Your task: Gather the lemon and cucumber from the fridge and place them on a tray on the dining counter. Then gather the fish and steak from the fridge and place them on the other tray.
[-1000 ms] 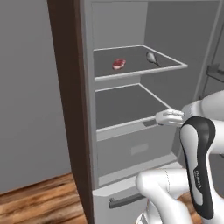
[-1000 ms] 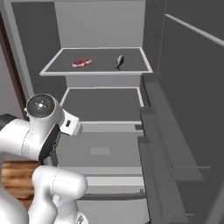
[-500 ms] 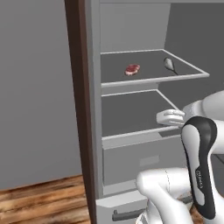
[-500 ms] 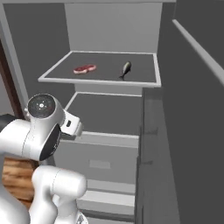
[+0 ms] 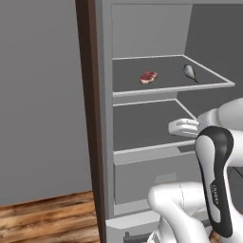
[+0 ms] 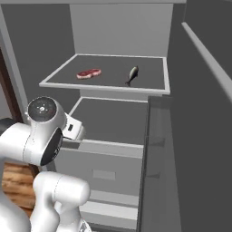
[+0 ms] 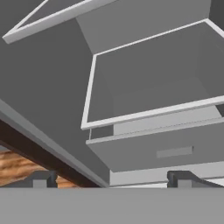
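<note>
I see steak (image 5: 148,77) mid upper shelf (image 6: 54,84) in fridge (image 5: 107,142), fish (image 5: 189,71) nearer shelf's right edge. Both look soft, slippery; I pinch neither. My claw (image 7: 113,178) spread wide, holding nothing.

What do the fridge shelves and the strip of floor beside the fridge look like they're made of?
Shelves: dark grey matte panels with pale, smooth edging, likely glass or plastic in a light frame; the flat render leaves it open.
Floor: brown planks with visible grain and seams, so wood or wood-look laminate, low sheen.
Fridge body: plain light grey, uniform and unreflective, reads as painted metal or plastic.
</note>
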